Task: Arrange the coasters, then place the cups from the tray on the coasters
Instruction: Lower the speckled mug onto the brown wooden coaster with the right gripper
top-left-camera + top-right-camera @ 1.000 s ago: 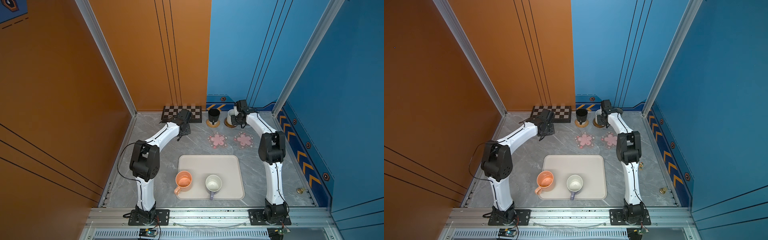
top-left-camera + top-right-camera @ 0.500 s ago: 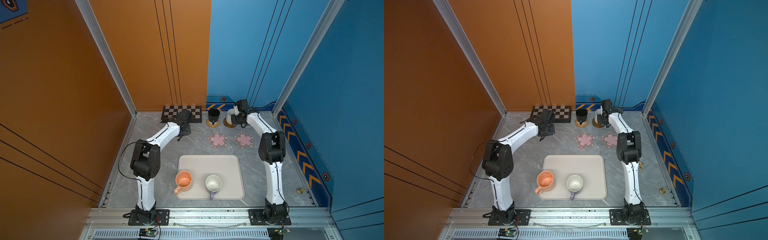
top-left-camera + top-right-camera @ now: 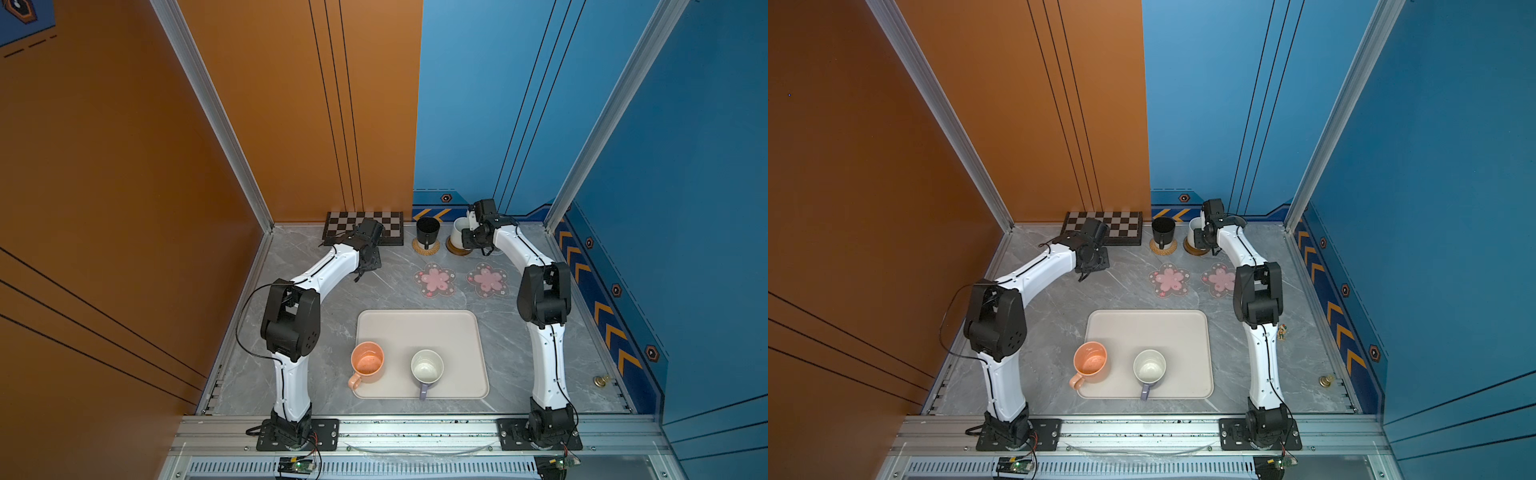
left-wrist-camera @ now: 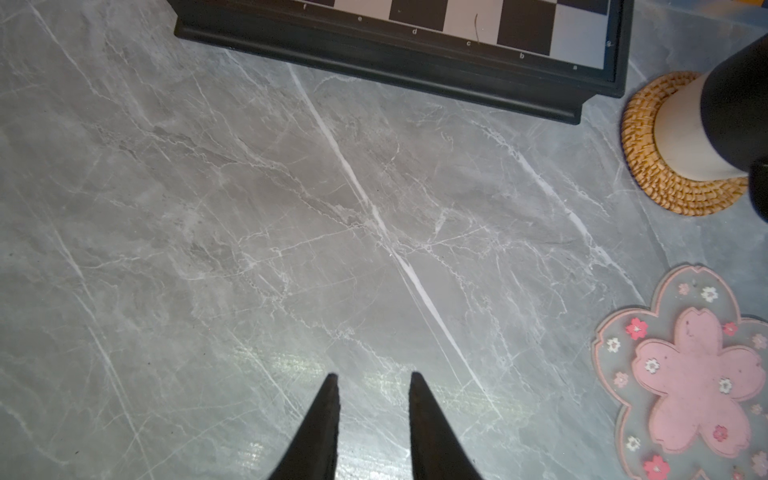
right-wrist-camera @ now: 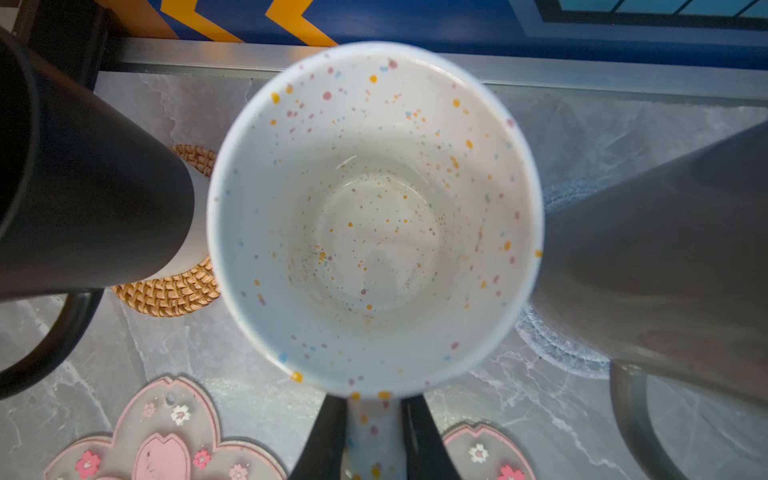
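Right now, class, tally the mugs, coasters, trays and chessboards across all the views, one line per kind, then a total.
Mugs: 5 (black mug, white speckled mug, tall grey mug, peach-orange mug, lavender mug)
Coasters: 5 (rattan coaster, dark wooden coaster, grey-blue woven coaster, pink blossom coasters)
Tray: 1
Chessboard: 1
Total: 12

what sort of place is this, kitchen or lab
Probably a robot test cell: left arm and right arm bolted to an aluminium rail, orange wall and blue wall boxing in the marble-look tabletop.
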`<action>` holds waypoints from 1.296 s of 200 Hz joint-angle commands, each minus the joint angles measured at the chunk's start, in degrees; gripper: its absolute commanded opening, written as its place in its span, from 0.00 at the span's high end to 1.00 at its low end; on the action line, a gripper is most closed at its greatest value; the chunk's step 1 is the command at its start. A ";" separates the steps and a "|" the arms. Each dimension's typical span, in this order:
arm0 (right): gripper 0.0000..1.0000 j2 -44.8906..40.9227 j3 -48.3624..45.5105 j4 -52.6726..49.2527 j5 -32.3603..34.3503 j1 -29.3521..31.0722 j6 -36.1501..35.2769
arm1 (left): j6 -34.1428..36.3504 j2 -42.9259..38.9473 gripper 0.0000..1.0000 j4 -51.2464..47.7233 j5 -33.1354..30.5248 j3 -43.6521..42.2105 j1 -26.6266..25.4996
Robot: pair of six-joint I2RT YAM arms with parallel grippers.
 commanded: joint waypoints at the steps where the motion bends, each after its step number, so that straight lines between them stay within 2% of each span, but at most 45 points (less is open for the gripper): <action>1: 1.00 -0.95 2.40 1.12 -0.53 1.16 -1.13 | -0.38 0.57 0.70 -0.43 0.81 0.38 0.49; 95: 1.00 -1.06 3.01 -1.82 4.69 1.85 -2.76 | -0.69 0.10 0.70 -0.40 0.96 -0.61 0.49; 146: 1.00 -1.14 3.45 -1.80 5.27 1.63 -2.83 | -0.76 0.76 0.70 -0.45 1.26 -0.09 0.54; 259: 1.00 -2.35 3.81 1.09 1.00 0.40 -0.01 | -0.60 0.46 0.71 -0.45 1.64 -0.43 0.51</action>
